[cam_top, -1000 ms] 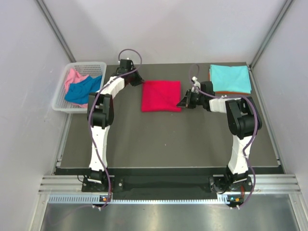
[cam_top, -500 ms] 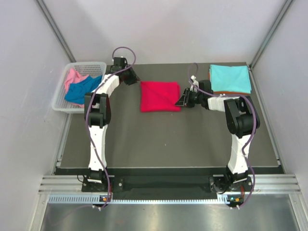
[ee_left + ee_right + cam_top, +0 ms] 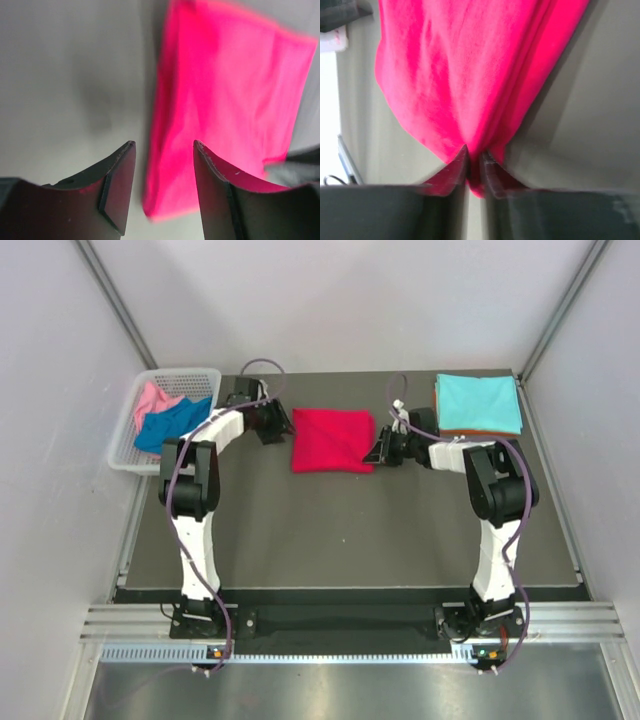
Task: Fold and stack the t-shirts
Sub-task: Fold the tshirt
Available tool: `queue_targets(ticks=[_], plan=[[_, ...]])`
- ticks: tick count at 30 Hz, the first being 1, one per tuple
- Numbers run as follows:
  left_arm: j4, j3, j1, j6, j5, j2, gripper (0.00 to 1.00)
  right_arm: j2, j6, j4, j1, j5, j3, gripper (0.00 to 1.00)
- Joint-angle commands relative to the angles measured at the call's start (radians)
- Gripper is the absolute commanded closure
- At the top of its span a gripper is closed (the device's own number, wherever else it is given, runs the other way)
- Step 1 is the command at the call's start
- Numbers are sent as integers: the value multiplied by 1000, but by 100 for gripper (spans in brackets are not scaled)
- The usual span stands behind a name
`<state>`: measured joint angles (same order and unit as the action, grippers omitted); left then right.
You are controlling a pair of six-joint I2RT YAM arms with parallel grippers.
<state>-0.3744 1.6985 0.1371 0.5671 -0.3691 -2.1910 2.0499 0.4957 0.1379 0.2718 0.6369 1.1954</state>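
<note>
At the far left, on the desk's (image 3: 350,530) corner, stands a white lattice basket (image 3: 128,455). A pink t-shirt (image 3: 152,398) lies crumpled in its far part, and a royal blue t-shirt (image 3: 172,426) is bunched just in front of it, partly overlapping it.

Next comes the left gripper (image 3: 284,428), low over the desk just beside the left edge of the crimson red t-shirt (image 3: 333,440). In the left wrist view the left gripper (image 3: 164,170) is released, its jaws spread wide with nothing clamped. The shirt's (image 3: 225,115) left edge runs beneath the gap and behind the right-hand finger (image 3: 220,195). Whether a finger touches the cloth cannot be told.

The crimson red t-shirt lies folded into a flat, roughly square packet in the middle of the far half of the desk.

At its right near corner sits the right gripper (image 3: 374,454). The right wrist view shows the gripper (image 3: 475,162) pinched nearly closed on a bunched fold of the red cloth (image 3: 470,75), which fans out from the fingertips.

In the far right corner of the desk, a light turquoise t-shirt (image 3: 478,400) lies folded flat on top of a folded orange t-shirt (image 3: 480,431), of which only a strip along the near edge shows.
</note>
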Motion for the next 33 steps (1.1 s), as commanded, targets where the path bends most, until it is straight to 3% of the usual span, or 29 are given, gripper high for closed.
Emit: queue_targets(ticks=[1,3,10,12,16,19,21,28,33], plan=[[17,-132,79,-29,-4,164,46,-76,-8,52,32,-8,-58,95],[0,-223,123,-18,36,210,46,-126,-8,68,38,-26,-103,100],[-80,-387,255,-12,200,364,48,-327,9,146,66,-127,-402,99],[-66,-442,288,-1,222,420,49,-390,30,172,76,-150,-463,95],[6,-511,303,27,168,471,50,-468,67,197,79,-175,-577,72],[20,-545,303,37,148,468,52,-517,54,128,76,-197,-554,60],[67,-577,303,39,118,477,52,-527,15,50,69,-216,-502,58],[133,-666,317,17,73,507,53,-487,-101,-107,-11,-201,-298,55],[146,-677,317,10,101,448,55,-363,-141,-135,-65,-149,-131,54]])
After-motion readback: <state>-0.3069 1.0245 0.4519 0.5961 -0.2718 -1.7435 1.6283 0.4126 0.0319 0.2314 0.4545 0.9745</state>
